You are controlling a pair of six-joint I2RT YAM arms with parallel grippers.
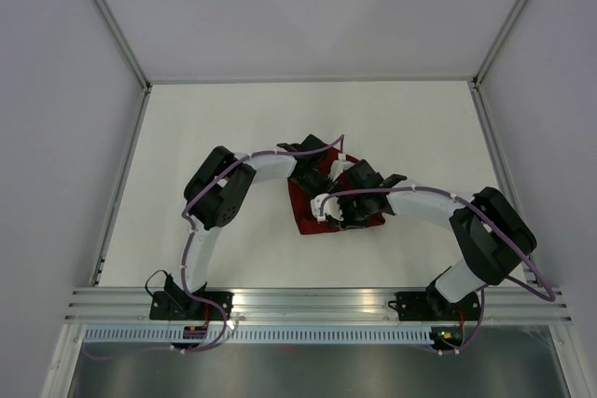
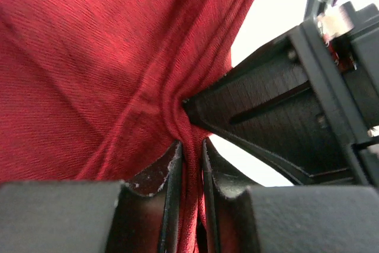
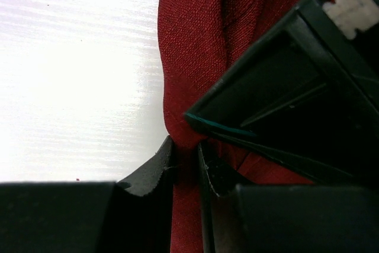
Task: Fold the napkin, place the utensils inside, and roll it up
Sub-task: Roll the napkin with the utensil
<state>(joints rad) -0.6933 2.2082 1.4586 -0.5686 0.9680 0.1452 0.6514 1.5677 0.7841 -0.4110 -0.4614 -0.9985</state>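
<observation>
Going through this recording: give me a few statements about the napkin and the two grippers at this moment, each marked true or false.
1. Both arms meet over the napkin near the middle of the table. True.
2. The napkin lies flat, smooth and fully spread. False: it is bunched, with creases gathering toward the grippers.
3. The left gripper has red cloth running between its fingers. True.
4. The right gripper hangs over bare table, clear of the cloth. False: cloth passes between its fingers too, right beside the other gripper's tip.
</observation>
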